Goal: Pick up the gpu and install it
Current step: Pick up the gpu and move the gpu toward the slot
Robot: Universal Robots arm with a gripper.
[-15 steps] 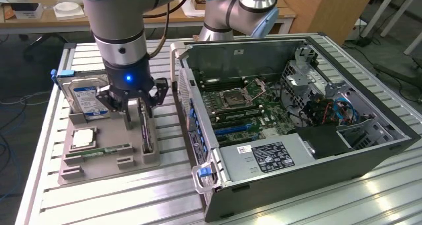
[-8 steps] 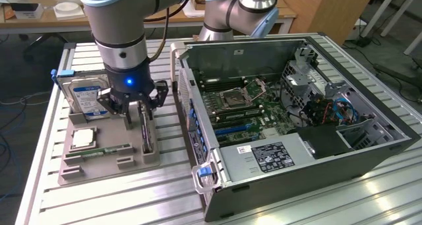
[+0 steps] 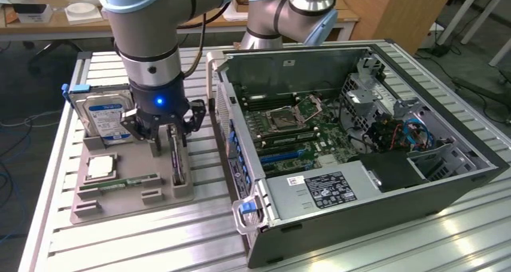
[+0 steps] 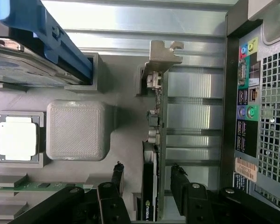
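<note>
The gripper [image 3: 169, 145] hung at the end of the arm directly over the grey holder tray [image 3: 152, 195], which lay on the slatted metal table [image 3: 160, 245] in the nine o'clock half of the exterior view. The gpu [image 3: 177, 167] stood on its long edge in a slot of this tray, at the tray's three o'clock side, the side nearest to the open computer case [image 3: 447, 185]. The pincer was released: its jaws stood wide apart and straddled the card, one black finger [image 4: 116, 176] facing the black face of the card and the other one facing the green board side. In the wrist view a small gap showed between each finger and the card, so nothing was grasped. The card's silver bracket [image 4: 162, 56] was at the end far from the fingers. Seen in the exterior view from the gripper, the hard drive [image 3: 104, 113] with its blue label stood upright at about ten o'clock, the square processor [image 3: 102, 166] lay at about eight o'clock, and the narrow green memory stick [image 3: 119, 182] stood on its long edge between seven and eight o'clock, each in its own recess of the same tray. The case lay on its side at three o'clock from the tray, just beside it, with the motherboard [image 3: 295, 125] uncovered inside
</note>
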